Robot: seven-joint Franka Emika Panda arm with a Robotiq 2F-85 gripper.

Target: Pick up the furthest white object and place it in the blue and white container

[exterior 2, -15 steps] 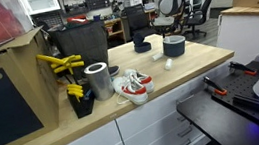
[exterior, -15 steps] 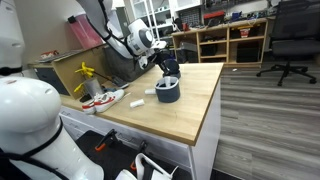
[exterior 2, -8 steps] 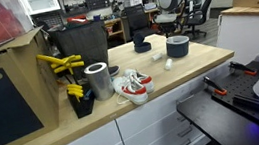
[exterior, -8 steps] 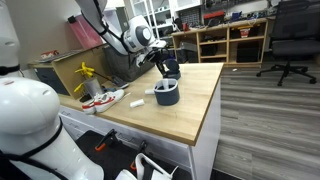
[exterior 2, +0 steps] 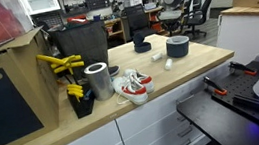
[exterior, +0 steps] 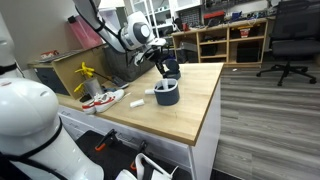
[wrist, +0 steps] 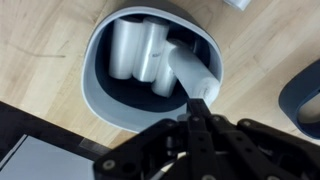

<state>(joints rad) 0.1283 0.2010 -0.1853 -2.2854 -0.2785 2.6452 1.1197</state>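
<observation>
The blue and white container [wrist: 100, 95] is a round dark tub with a pale rim, near the table's edge in both exterior views [exterior: 167, 93] [exterior 2: 178, 47]. Several white cylinders [wrist: 135, 50] lie inside it. My gripper [wrist: 197, 108] hangs just above the tub [exterior: 160, 70] [exterior 2: 172, 22]. Its fingers are pressed together beside the near end of a white object [wrist: 188, 68], which slants down into the tub over the rim. Another white object [exterior: 137, 101] [exterior 2: 166, 64] lies on the table beside the tub.
A dark bowl-like thing [exterior 2: 142, 47] [wrist: 302, 95] stands close behind the tub. A red-and-white shoe pair [exterior 2: 131, 85] [exterior: 103, 99], a metal can [exterior 2: 98, 80] and yellow tools [exterior 2: 60, 63] sit further along the wooden table [exterior: 190, 115]. A black box [exterior 2: 77, 44] stands at the back.
The gripper has shifted slightly over the tub. The tub has shifted slightly; the other things have not moved.
</observation>
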